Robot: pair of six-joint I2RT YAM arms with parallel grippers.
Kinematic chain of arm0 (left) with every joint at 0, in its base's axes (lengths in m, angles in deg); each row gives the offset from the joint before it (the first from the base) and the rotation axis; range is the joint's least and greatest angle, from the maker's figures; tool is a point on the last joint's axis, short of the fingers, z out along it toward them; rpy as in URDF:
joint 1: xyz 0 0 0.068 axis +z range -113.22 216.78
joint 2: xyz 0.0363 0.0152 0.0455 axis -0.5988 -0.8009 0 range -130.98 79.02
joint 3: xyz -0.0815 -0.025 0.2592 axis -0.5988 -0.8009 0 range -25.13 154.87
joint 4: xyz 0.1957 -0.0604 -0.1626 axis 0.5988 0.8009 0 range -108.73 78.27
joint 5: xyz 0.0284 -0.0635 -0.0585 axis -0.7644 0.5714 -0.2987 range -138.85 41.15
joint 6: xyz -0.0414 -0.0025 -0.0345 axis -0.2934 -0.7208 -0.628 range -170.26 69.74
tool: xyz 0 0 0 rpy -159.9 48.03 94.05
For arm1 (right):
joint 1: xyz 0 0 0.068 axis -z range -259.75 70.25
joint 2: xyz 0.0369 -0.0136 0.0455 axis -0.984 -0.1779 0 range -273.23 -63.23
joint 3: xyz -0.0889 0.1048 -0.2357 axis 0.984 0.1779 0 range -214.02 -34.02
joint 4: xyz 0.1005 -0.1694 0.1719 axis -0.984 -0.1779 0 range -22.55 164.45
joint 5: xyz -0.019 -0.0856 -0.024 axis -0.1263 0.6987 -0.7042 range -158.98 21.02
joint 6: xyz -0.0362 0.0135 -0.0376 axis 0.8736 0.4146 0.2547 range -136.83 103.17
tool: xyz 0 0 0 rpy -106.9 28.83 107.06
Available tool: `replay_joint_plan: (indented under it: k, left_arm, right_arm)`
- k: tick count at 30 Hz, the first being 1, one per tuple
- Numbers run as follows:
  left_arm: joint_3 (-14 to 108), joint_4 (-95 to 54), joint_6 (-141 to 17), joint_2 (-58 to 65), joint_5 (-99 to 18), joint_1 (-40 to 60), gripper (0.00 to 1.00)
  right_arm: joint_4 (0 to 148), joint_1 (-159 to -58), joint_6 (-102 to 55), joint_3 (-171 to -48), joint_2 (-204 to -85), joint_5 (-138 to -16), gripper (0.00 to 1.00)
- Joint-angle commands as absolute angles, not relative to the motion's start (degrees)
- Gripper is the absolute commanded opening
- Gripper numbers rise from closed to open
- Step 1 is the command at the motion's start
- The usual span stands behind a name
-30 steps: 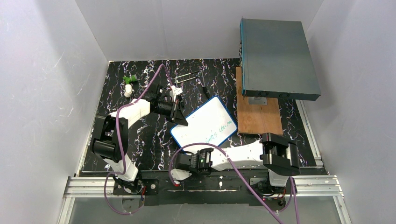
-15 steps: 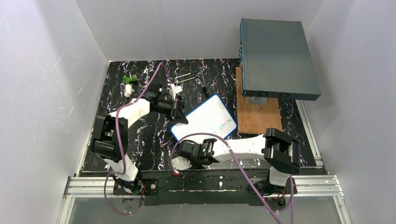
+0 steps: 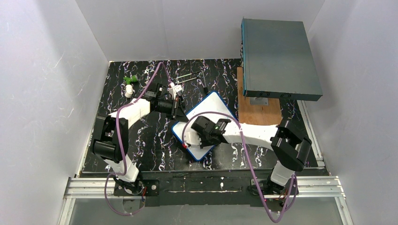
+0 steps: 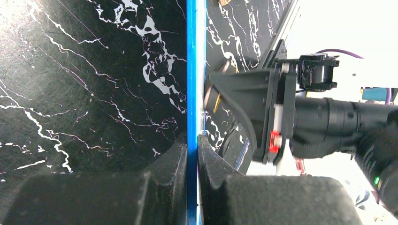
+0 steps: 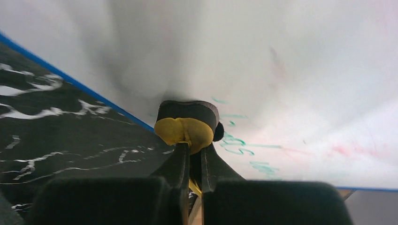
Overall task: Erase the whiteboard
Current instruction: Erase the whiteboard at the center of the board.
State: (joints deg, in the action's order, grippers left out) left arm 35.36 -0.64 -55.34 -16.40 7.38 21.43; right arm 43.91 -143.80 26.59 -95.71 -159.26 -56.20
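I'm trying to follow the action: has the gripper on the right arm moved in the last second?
Yes. The right gripper, holding an eraser, has moved away from the front rail and onto the whiteboard.

One whiteboard (image 3: 209, 105), one yellow-and-black eraser (image 5: 187, 129), one grey-teal box (image 3: 279, 56), one wooden board (image 3: 258, 112), one green-and-white object (image 3: 129, 84).

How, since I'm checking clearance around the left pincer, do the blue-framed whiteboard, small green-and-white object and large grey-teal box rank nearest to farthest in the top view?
1. The blue-framed whiteboard, its edge clamped in the left pincer.
2. The small green-and-white object, back left.
3. The large grey-teal box, back right.
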Motion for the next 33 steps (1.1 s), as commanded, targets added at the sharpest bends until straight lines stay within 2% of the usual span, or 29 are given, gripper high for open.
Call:
replay_joint_plan:
  k: [1,7,13,16,18,22,26,33]
  left_arm:
    - [35.1,4.39,-52.58,-16.16,8.02,20.05,0.0]
    - [34.92,4.6,-52.65,-15.17,7.25,20.08,0.0]
    - [29.51,1.25,-58.08,-8.85,4.35,20.08,0.0]
    - [16.31,-7.72,-72.37,9.19,-6.45,20.07,0.0]
    - [6.87,-13.85,-81.33,21.17,-14.72,19.88,0.0]
    - [-4.54,-18.33,-91.41,39.74,-29.79,19.07,0.0]
    - [-7.35,-18.18,-93.02,44.67,-34.03,18.81,0.0]
    - [-9.16,-18.37,-92.27,45.75,-33.39,18.84,0.0]
  right_arm:
    - [48.81,-137.87,25.73,-95.36,-158.68,-49.87,0.01]
    - [47.53,-135.48,23.98,-96.08,-157.81,-53.89,0.01]
    - [40.77,-131.12,19.01,-99.2,-150.43,-77.81,0.01]
    - [42.33,-120.8,11.11,-97.66,-143.89,-99.39,0.01]
    - [45.74,-120.4,8.42,-94.79,-142.63,-103.8,0.01]
    - [50.85,-127.31,3.32,-93.03,-146.11,-98.93,0.01]
    - [53.41,-132.83,0.32,-94.17,-152.93,-92.72,0.01]
    - [53.12,-134.77,-3.08,-97.44,-157.92,-93.04,0.01]
